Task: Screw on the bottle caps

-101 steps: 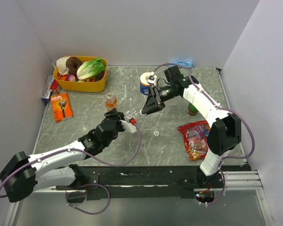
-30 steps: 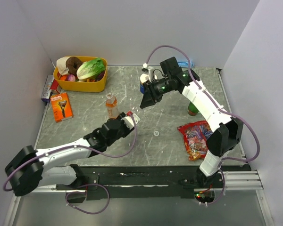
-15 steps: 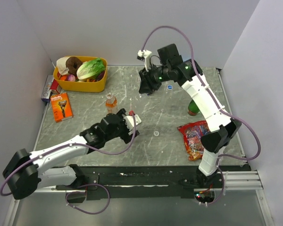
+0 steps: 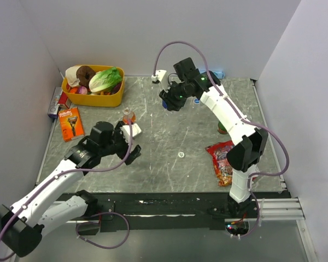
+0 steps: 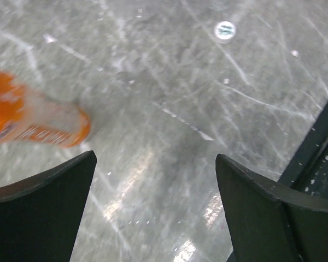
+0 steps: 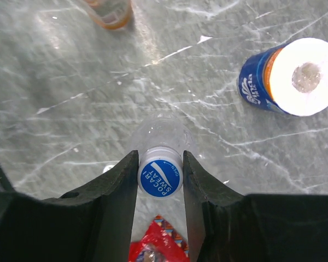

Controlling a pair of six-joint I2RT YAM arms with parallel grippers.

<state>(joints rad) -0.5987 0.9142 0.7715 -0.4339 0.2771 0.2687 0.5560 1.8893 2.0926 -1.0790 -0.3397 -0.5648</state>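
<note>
Right gripper [image 6: 159, 159]: pinches blue cap [image 6: 160, 179] atop clear bottle [image 6: 159, 132]; left gripper [image 5: 156, 183]: spread, empty; you seem mid-tightening, so twist next, bottle steadied.

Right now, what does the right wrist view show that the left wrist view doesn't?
Only right wrist: the right gripper shut on a blue Pocari Sweat cap atop a clear bottle, plus a blue tub with a white lid. Only left wrist: the left gripper, open. Both: the orange drink bottle, the grey table and the black rail at its edge.
</note>
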